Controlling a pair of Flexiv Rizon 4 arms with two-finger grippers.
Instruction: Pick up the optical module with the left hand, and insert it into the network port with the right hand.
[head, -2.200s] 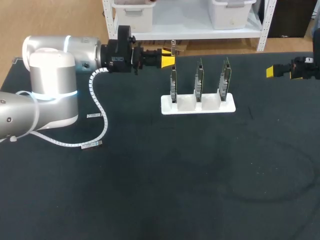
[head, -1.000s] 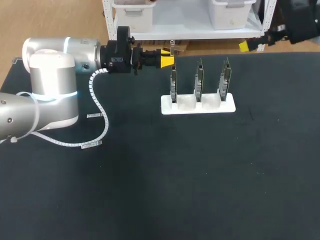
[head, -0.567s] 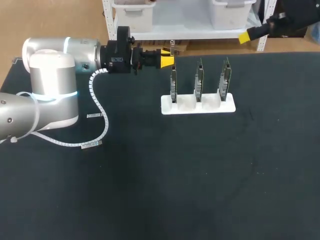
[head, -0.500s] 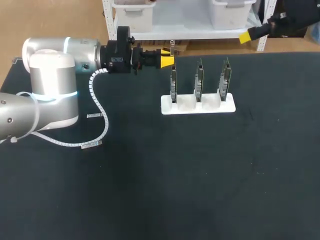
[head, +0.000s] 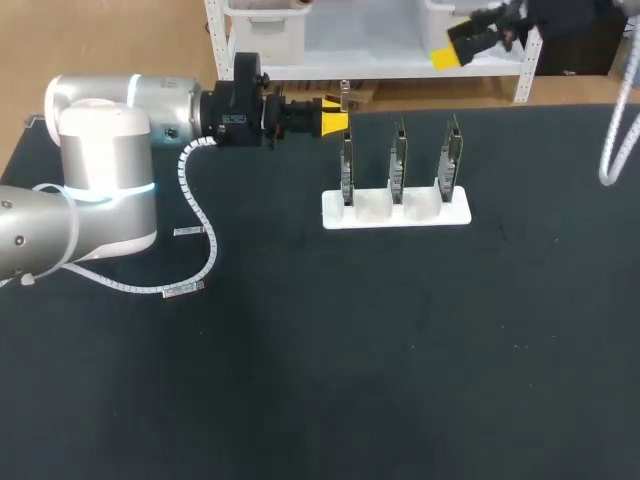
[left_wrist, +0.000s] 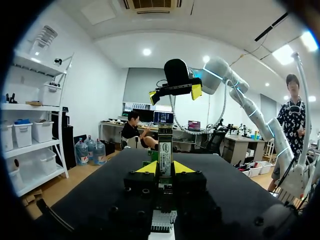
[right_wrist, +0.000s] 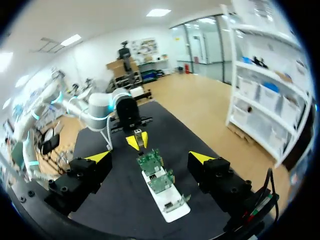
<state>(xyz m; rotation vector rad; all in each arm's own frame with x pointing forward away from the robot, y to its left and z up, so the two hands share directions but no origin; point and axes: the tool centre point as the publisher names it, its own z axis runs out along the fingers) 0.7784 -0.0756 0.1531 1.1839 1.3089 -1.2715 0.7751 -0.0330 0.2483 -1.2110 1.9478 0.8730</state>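
Observation:
In the head view my left gripper (head: 336, 122) sits near the table's far edge, just left of the white rack (head: 395, 210), and is shut on the optical module (head: 346, 96), a slim metal piece sticking up past its yellow tips. The left wrist view shows the module (left_wrist: 165, 147) clamped upright between the fingers of that gripper (left_wrist: 165, 168). The rack carries three upright green network cards (head: 399, 160). My right gripper (head: 458, 42) hangs open, high above the far edge behind the rack. From the right wrist view, the right gripper (right_wrist: 150, 157) looks down on the cards (right_wrist: 156, 171).
The black table (head: 350, 350) spreads wide in front of the rack. A white coiled cable (head: 195, 225) trails from my left arm over the table's left side. Another cable (head: 620, 140) hangs from my right arm at the right edge.
My right gripper has risen from the table's right side and swung left, to a spot high behind the rack. My left arm and the module have kept still.

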